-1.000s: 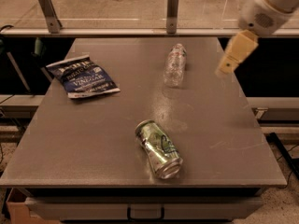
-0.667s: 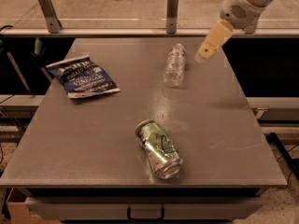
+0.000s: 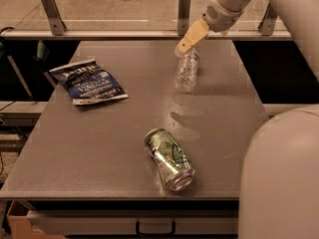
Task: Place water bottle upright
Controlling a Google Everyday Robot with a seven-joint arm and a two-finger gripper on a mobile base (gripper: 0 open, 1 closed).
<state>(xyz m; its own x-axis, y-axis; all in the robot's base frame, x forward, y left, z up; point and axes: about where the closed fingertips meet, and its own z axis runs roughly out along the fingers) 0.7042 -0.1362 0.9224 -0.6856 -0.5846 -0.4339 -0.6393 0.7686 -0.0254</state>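
Note:
The water bottle (image 3: 186, 71) is clear ribbed plastic and lies on its side on the far middle of the grey table (image 3: 99, 148), its far end under the gripper. My gripper (image 3: 183, 47) reaches in from the upper right on a pale arm, and its tan tip hangs just above the bottle's far end. It holds nothing that I can see.
A green-patterned drink can (image 3: 169, 159) lies on its side near the table's front edge. A dark blue chip bag (image 3: 88, 80) lies flat at the left. A rail with metal posts (image 3: 184, 6) runs along the back. My own pale body (image 3: 279, 178) fills the lower right.
My gripper has swung left from the table's right side and now hangs over the bottle's far end. Bottle, can and bag have not moved.

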